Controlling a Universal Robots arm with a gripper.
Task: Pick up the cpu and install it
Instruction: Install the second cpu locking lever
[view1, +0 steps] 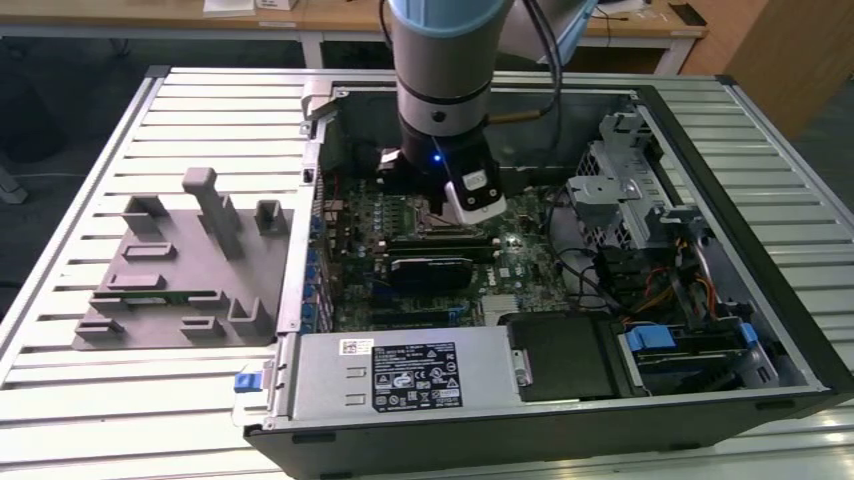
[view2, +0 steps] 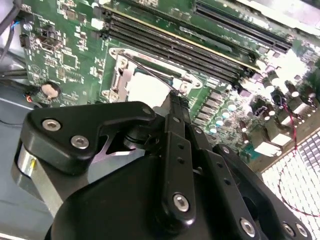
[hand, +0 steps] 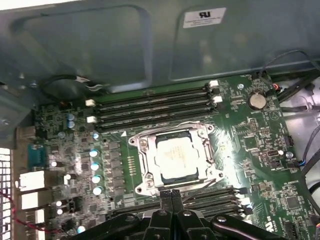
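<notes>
Reaches straight down from above into the open computer case, wrist and gripper low over the motherboard in the exterior view. Hangs just above the board's middle, beside the memory slots. Closes the two black fingers flat against each other, pads meeting with nothing between them in the first wrist view; shows the same pressed-together fingers in the second wrist view, tips just short of the socket frame. Rests the cpu inside that metal-framed socket, silvery top plate up, apart from the fingertips. Hides much of the cpu in the second wrist view behind the gripper's black linkage, leaving a pale patch visible. Blocks the socket area in the exterior view with the arm's wrist. Leaves the grey fixture tray on the slatted table, toward the exterior view's left, well apart from the gripper.
</notes>
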